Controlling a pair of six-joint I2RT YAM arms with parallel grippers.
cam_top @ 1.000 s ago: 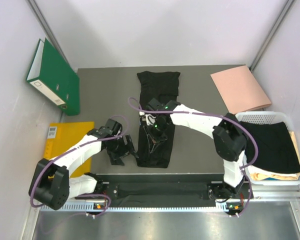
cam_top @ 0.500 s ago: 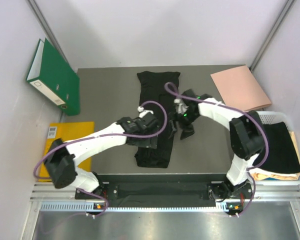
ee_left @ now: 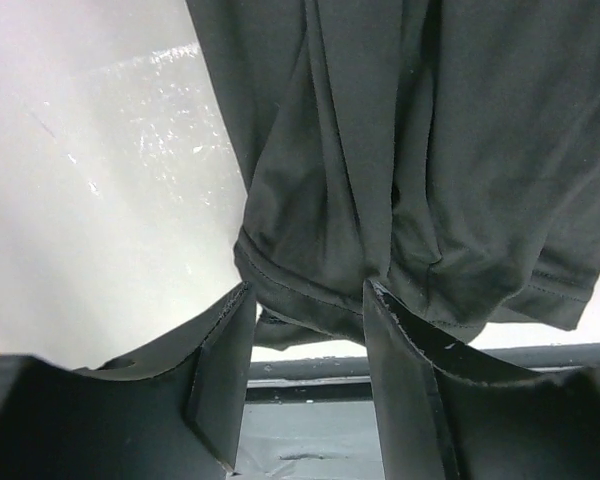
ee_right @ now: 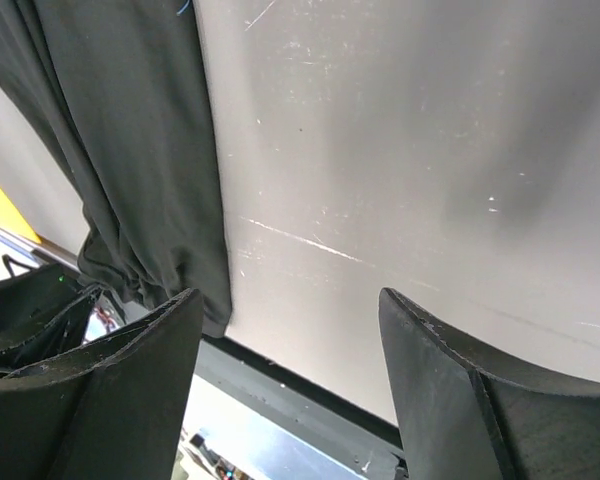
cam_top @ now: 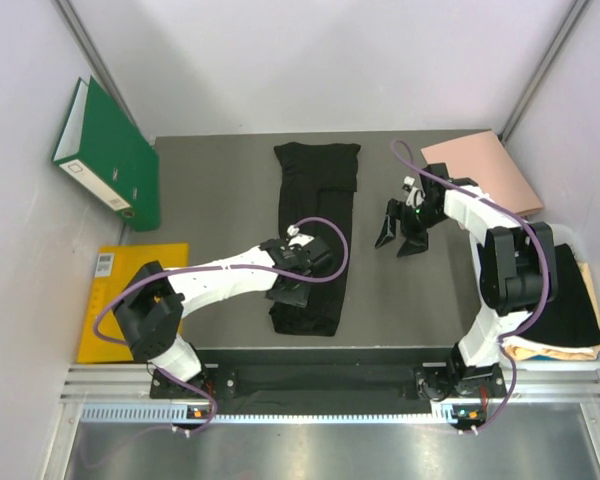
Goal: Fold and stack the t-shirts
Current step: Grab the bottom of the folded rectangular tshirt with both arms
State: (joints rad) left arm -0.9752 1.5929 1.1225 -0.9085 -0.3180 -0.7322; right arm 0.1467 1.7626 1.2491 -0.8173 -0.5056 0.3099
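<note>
Mid-table, black t-shirt [cam_top: 318, 185]: laid as a strip, long axis near to far.
Left gripper [ee_left: 305, 300]: nearer arm; jaws half apart, empty, tips just above the strip's near end.
Right gripper [ee_right: 290, 295]: held wide, empty, right of the strip.

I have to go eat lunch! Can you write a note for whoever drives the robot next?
Left pincer: open, tips at the near hem of the black shirt.
Right pincer: open, empty, over the table right of that shirt.
Things: black shirt lies mid-table as a long strip; second black shirt and cream shirt are in the basket.
Done: lengthwise fold.
Left: fold it shorter, then fold and stack the rest.
</note>
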